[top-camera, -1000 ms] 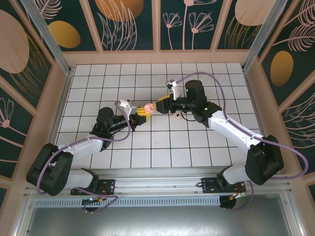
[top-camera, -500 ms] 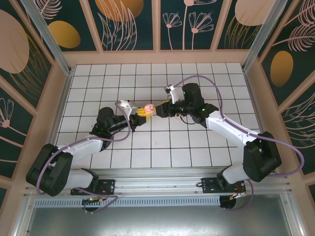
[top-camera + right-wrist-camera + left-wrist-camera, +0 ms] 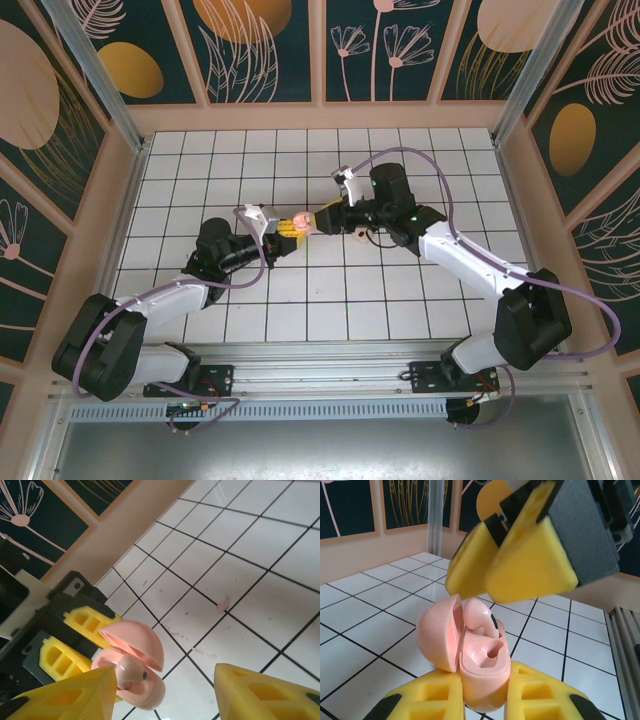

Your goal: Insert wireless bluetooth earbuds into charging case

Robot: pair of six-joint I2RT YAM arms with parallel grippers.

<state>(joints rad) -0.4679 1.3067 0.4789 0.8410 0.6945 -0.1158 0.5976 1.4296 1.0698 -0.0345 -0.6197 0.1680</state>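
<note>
One earbud [image 3: 479,620] is sitting in a well of the charging case [image 3: 482,680], a smooth, glossy pale-pink shell whose rounded lid [image 3: 437,632] is standing swung open while the neighbouring well is gaping empty. Clamping the case's lower body tight, the left gripper [image 3: 484,697] is holding it upright over the middle of the bench [image 3: 300,300], presumably to keep the wells facing up. The right gripper [image 3: 165,672] is hovering close over it, about half open and gripping nothing, one yellow finger just beside the seated earbud.
</note>
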